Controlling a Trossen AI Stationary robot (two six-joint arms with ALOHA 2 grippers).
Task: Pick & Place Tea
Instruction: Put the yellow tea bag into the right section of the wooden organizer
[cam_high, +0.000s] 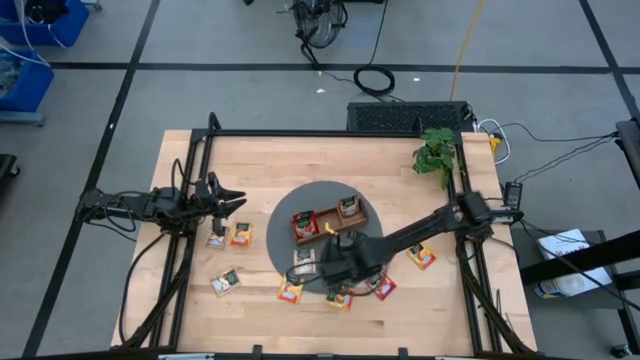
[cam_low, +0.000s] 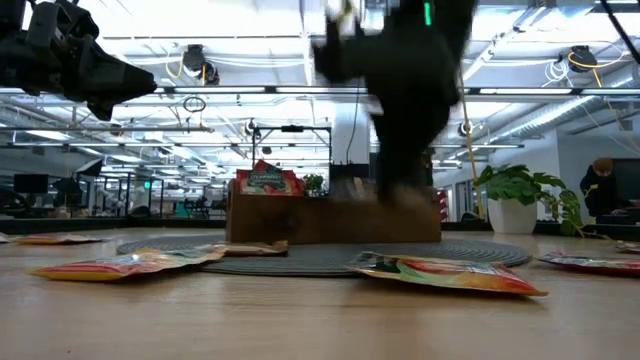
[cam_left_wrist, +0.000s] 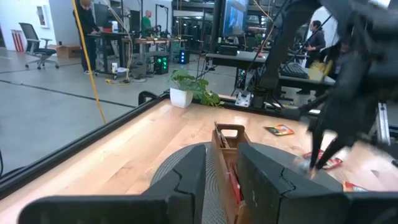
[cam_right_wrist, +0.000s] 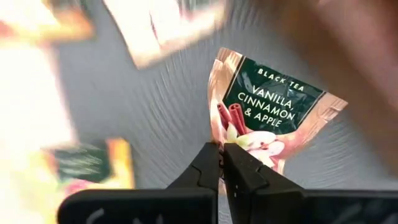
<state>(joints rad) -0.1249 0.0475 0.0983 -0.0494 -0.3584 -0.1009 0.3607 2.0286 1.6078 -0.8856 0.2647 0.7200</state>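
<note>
My right gripper (cam_right_wrist: 222, 155) reaches from the table's right to the round grey mat (cam_high: 300, 195) and is shut on a whitish tea packet (cam_right_wrist: 267, 112) with a dark green label. The brown wooden tray (cam_high: 325, 222) stands on the mat, with a red packet (cam_high: 303, 226) and another packet (cam_high: 348, 207) upright in its compartments. Several more packets lie flat on the wood, such as an orange one (cam_high: 240, 234) and a red one (cam_high: 383, 287). My left gripper (cam_high: 235, 200) waits open at the table's left, above the wood. My right gripper pinches the whitish packet between its two fingertips, at the edge below its printed picture (cam_right_wrist: 225, 138). The fingers come steeply from above. The packet sticks out beyond the fingertips, label showing, clear of the grey mat.
A potted plant (cam_high: 437, 152) stands at the table's far right corner. Loose packets (cam_high: 290, 291) lie along the mat's near rim and to its left (cam_high: 225, 282). Black rails (cam_high: 320, 134) frame the table's edges.
</note>
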